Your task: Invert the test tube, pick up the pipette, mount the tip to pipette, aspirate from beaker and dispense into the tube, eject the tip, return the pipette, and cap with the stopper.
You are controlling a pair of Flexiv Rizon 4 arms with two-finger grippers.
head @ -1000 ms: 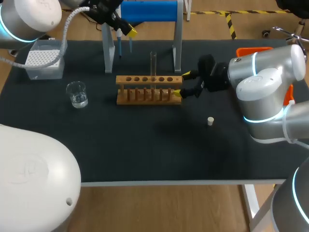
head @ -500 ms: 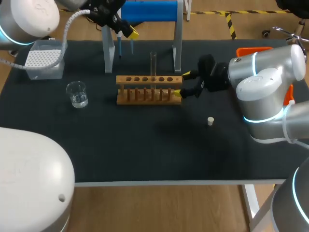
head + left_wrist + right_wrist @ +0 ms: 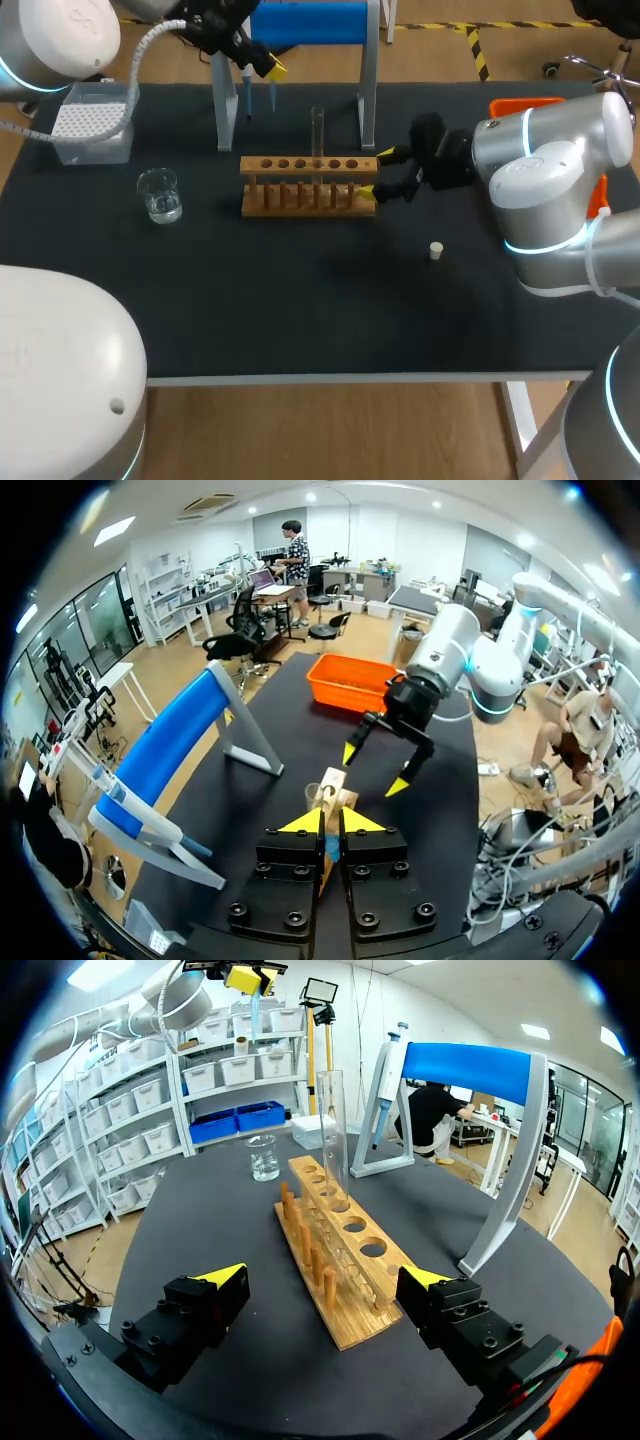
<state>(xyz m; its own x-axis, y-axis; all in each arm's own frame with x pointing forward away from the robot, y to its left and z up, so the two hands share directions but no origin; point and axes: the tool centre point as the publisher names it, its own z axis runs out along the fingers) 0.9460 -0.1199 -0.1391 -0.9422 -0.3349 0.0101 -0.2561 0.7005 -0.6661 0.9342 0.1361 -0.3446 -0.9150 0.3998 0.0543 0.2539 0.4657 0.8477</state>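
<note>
A clear test tube (image 3: pixel 318 128) stands upright in the wooden rack (image 3: pixel 308 184). My right gripper (image 3: pixel 377 173) is open at the rack's right end, one finger on each side of it, touching nothing; its wrist view shows the rack (image 3: pixel 340 1260) running ahead between the fingers of the gripper (image 3: pixel 325 1285) and the tube (image 3: pixel 332 1120) further along. My left gripper (image 3: pixel 268 66) hangs high by the blue pipette stand (image 3: pixel 305 22), shut on a thin blue pipette (image 3: pixel 270 92) tip. The left gripper (image 3: pixel 327 822) looks down on the rack. A beaker (image 3: pixel 160 194) stands left, a white stopper (image 3: pixel 436 250) right.
A tip box (image 3: pixel 92 122) sits at the back left corner. The pipette (image 3: pixel 248 92) hangs from the stand's left post. An orange basket (image 3: pixel 527 104) is at the back right, behind my right arm.
The left arm's big near link has slid left and down a little, and its gripper with the pipette tip barely shifted. The right arm, rack and tube are as before.
</note>
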